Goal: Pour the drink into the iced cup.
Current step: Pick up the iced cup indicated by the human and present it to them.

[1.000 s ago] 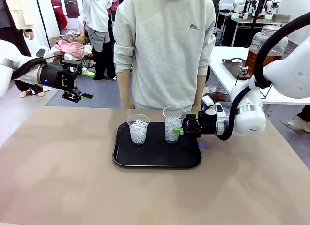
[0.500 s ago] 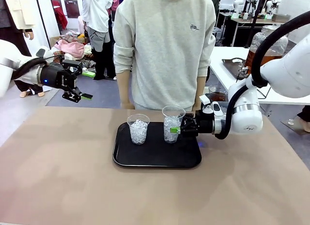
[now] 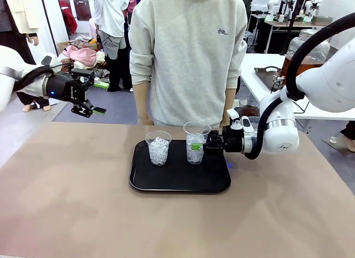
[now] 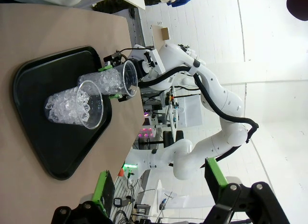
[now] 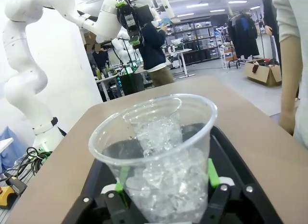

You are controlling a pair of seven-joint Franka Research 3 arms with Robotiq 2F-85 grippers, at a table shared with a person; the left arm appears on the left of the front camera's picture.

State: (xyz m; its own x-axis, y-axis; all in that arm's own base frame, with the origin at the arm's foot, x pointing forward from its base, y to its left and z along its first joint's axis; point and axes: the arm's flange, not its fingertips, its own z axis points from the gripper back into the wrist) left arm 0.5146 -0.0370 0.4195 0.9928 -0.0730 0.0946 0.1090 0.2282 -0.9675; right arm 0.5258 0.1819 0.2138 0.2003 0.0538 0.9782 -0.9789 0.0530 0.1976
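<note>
Two clear plastic cups, each packed with crushed ice, stand side by side on a black rectangular tray (image 3: 166, 183) in the middle of the brown bench (image 3: 83, 202). The right claw (image 3: 197, 146) comes in level from the side, clamped on the iced cup nearer it (image 3: 194, 137); in the right wrist view its green pads (image 5: 212, 172) press both flanks of that cup (image 5: 163, 137). The cup's base still rests on the tray. The other iced cup (image 3: 158, 148) stands free, just beside it. The left claw (image 3: 100, 97) hangs raised off the bench's left edge, fingers apart and holding nothing. The drink (image 3: 308, 61), an amber-brown liquid, sits in a large round glass dispenser jar (image 3: 310, 44) on a white side table at the far right, well apart from the cups; the right arm's black cable crosses the jar, and its tap is hard to make out. A person in a grey sweatshirt (image 3: 188, 58) stands behind the tray, cut off at the top edge.
</note>
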